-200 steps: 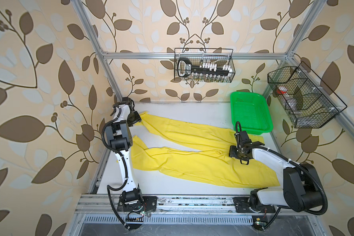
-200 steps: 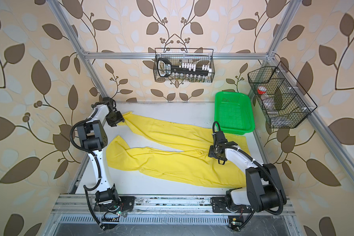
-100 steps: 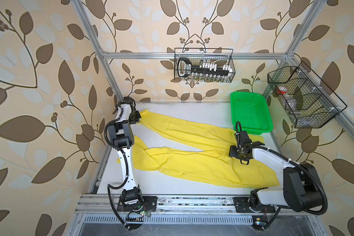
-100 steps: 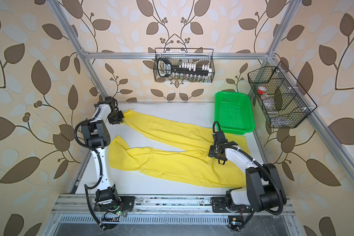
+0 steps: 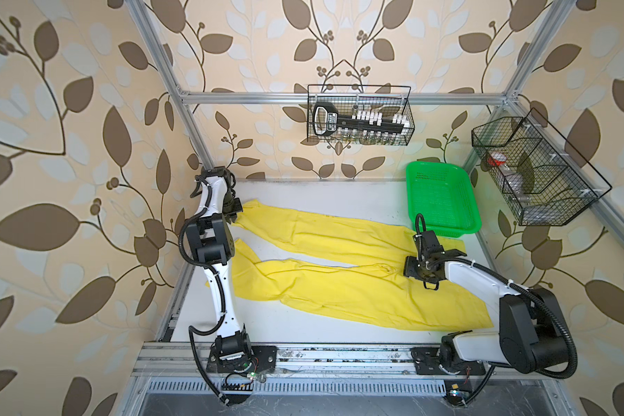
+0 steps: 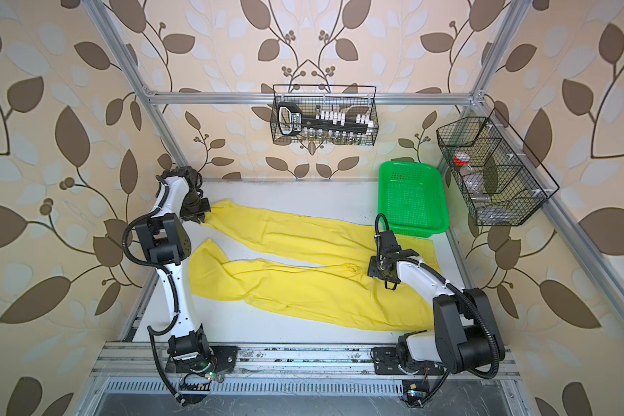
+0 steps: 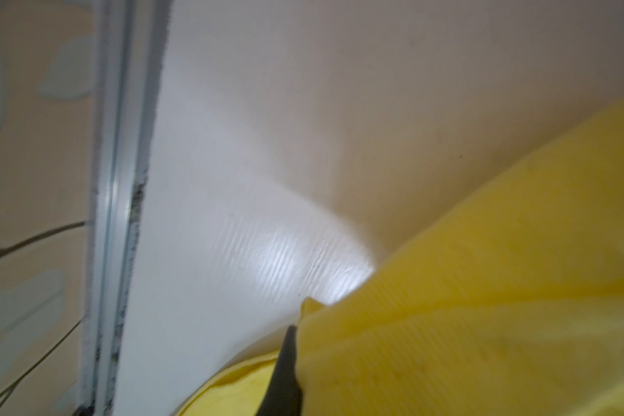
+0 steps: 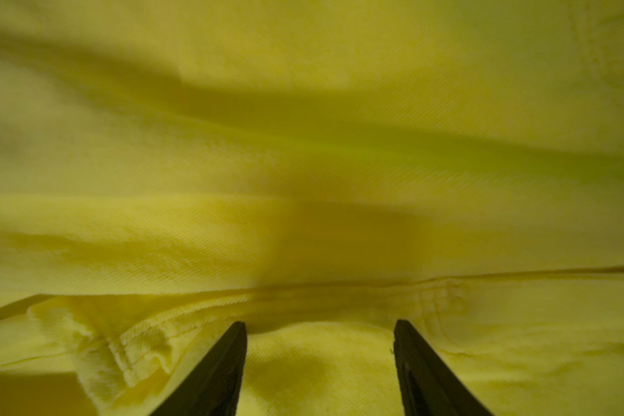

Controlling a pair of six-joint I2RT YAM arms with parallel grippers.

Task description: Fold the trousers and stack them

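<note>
The bright yellow trousers [image 5: 339, 291] [image 6: 303, 291] lie spread flat on the white table in both top views, legs pointing left and waistband at the right. My left gripper [image 5: 235, 213] [image 6: 196, 213] sits at the hem of the far leg, shut on the cloth. In the left wrist view one dark finger [image 7: 283, 371] shows, with yellow hem [image 7: 447, 324] bunched against it. My right gripper [image 5: 411, 271] [image 6: 374, 269] [image 8: 319, 327] stands open over the crotch. Its fingertips [image 8: 231, 345] rest on the cloth beside a seam, gripping nothing.
A green plastic mesh basket [image 5: 442, 196] [image 6: 411, 196] stands at the back right, touching the trousers' waist end. Black wire baskets hang on the back wall [image 5: 359, 115] and on the right wall [image 5: 530, 173]. Aluminium frame posts [image 5: 191, 137] edge the table.
My left gripper has closed on the far leg's hem, and its arm has shifted slightly toward the back. The right arm and the rest of the trousers have stayed put, but the far leg's hem end has been pulled to the left.
</note>
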